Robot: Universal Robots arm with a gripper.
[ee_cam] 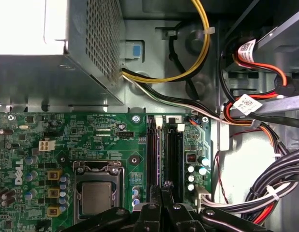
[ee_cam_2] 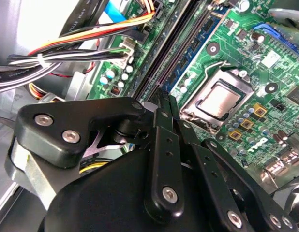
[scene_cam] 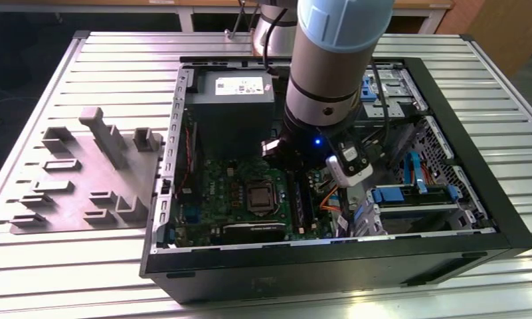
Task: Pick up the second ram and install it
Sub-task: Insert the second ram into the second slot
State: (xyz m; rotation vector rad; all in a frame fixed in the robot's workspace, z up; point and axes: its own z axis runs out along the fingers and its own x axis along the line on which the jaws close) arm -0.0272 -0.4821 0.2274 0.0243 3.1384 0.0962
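Hand (ee_cam_2: 166, 96): black matte linkage fingers drawn together, tips just over the mobo (ee_cam: 91, 140) slots in both wrist views. Can't tell if anything is nipped betw. them.
Second ram (ee_cam_2: 195, 46): narrow flat blue stick w/ dark chips, on edge in a slot beside the CPU socket (ee_cam_2: 219, 99). One end sits right at the fingertips; contact unclear.
Mobo green, glossy, dense w/ small round caps.
PSU (scene_cam: 233, 100): grey sheet-metal box, upper centre of exterior view.
Case (scene_cam: 337, 256): black, open, on ribbed metal worktop (scene_cam: 71, 266).
Grey moulded fixture (scene_cam: 88, 179) at the exterior view's left.
Arm (scene_cam: 337, 66): smooth cylinder, top centre.
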